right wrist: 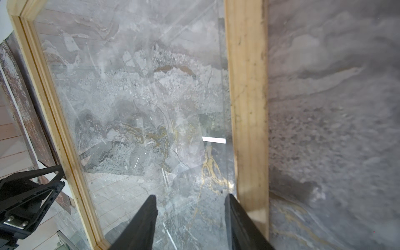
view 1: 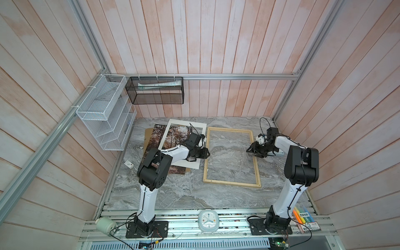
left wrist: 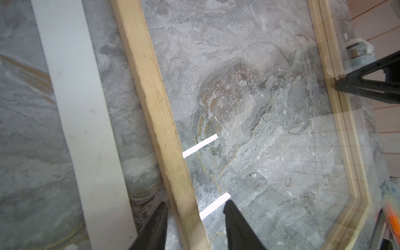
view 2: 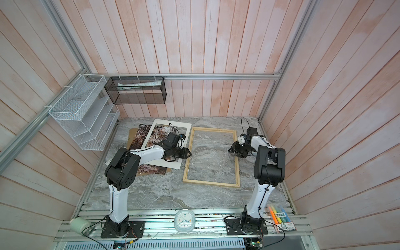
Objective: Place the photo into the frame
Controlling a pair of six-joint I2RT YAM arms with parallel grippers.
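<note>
Task barely begun: photo (view 1: 156, 136) flat on counter (view 1: 184, 194) beside frame (view 1: 231, 183), under white mat (view 1: 188, 123), over brown backing board (view 1: 148, 136). Frame holds only clear pane. Left claw (left wrist: 195, 202) spread, straddling frame rail, gripping nothing; right claw (right wrist: 190, 195) spread, empty, over pane. Remaining: free photo, lay in frame

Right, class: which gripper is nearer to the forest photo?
Left. The left gripper sits over the frame strip nearest the photo; the right gripper is at the opposite long strip, across the frame from the photo.
</note>
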